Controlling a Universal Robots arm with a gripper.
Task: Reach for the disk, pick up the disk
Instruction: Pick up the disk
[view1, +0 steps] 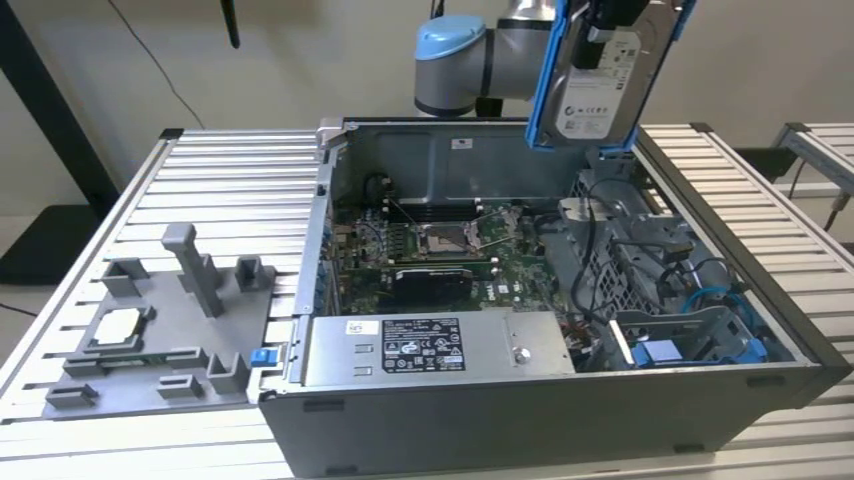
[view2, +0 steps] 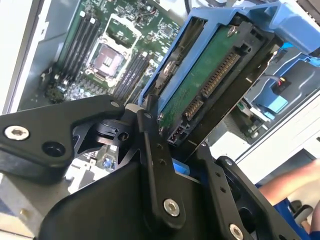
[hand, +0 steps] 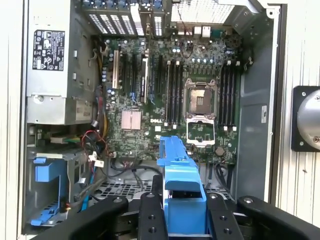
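One disk (view1: 607, 75), stiff, weighty and shock-sensitive, hangs above the case (view1: 534, 400), jaws clenched on its flat faces.

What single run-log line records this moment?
pincer: shut on disk | disk: lifted above open computer case | pick: done

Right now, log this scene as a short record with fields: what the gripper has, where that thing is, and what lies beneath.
held item: flat silver metal disk with white label and blue plastic side rails
gripper: shut on the disk, black fingers clamping its flat faces
disk position: lifted clear above the open grey computer case, hanging upright
below: green motherboard with bare processor socket
beside case: grey plastic fixture tray on the slatted table
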